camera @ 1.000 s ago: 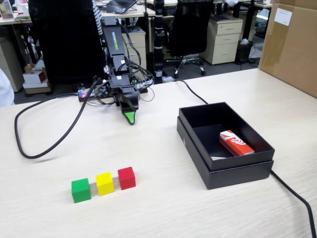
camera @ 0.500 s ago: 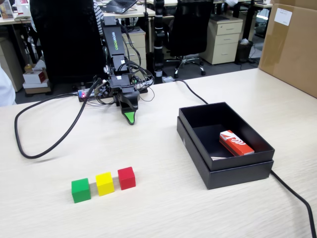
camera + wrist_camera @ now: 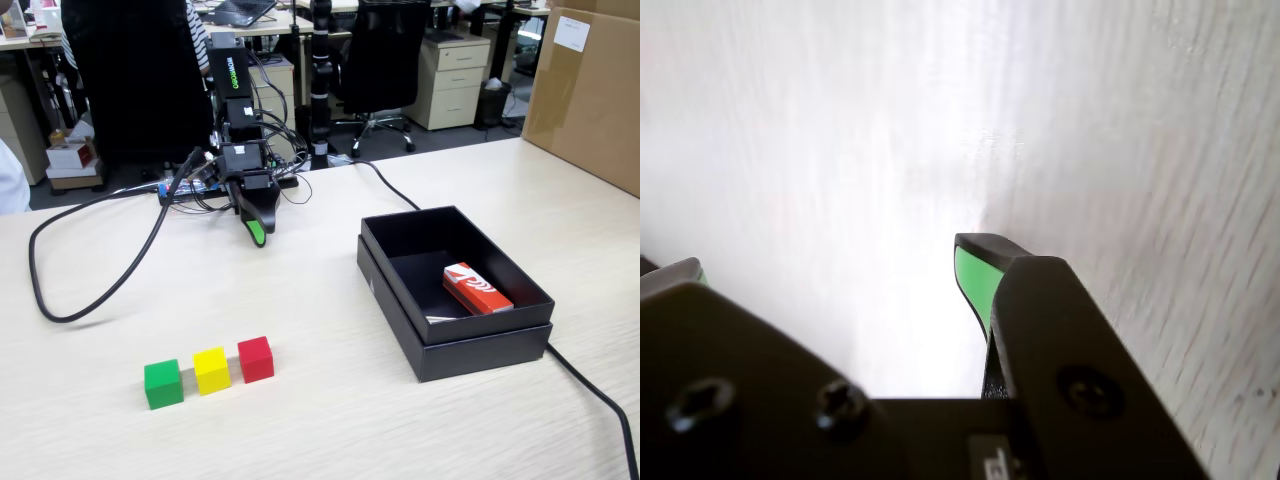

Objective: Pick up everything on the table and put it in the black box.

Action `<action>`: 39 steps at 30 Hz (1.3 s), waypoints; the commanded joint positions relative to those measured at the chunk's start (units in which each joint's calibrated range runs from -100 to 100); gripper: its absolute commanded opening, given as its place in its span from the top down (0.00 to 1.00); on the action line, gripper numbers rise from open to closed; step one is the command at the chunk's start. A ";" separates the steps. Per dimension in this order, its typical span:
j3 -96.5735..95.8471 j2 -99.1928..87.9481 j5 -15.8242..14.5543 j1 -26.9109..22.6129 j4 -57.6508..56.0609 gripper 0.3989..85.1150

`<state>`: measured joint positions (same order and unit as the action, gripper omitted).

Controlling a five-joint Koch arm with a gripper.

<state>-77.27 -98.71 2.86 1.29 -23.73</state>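
Note:
Three small cubes stand in a row near the front left of the table [image 3: 330, 420] in the fixed view: green [image 3: 163, 384], yellow [image 3: 211, 370] and red [image 3: 255, 359]. The black box [image 3: 470, 355] sits to their right, apart from them. My gripper [image 3: 256, 236] hangs low over the table at the back, far behind the cubes, its green-padded tip pointing down. In the wrist view my gripper [image 3: 830, 258] is open, with only bare pale tabletop between the jaws. No cube shows in the wrist view.
A red-and-white packet [image 3: 476, 288] lies inside the black box. A big brown carton [image 3: 590, 90] stands at the back right. One black cable [image 3: 60, 300] loops over the left of the table, another [image 3: 600, 400] runs off at the front right.
The arm has shifted slightly up and to the left, and the gripper tip has lifted a little. The cubes and the box have not moved.

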 commanded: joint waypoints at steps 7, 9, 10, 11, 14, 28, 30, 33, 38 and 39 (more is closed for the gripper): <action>28.77 5.02 -0.49 -0.05 -23.40 0.45; 35.66 9.26 -0.49 0.24 -27.37 0.45; 38.92 11.44 -0.49 0.44 -28.67 0.45; 40.92 13.05 -0.49 0.59 -29.36 0.45; 47.53 19.47 -0.49 1.66 -30.39 0.45; 84.80 61.24 2.10 9.67 -37.74 0.45; 89.06 66.63 2.54 10.40 -37.74 0.47; 96.40 75.24 3.08 11.38 -37.74 0.48; 109.27 89.12 4.35 12.75 -37.74 0.48; 111.99 92.22 4.54 13.04 -37.74 0.48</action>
<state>26.34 -10.81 5.98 13.50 -61.36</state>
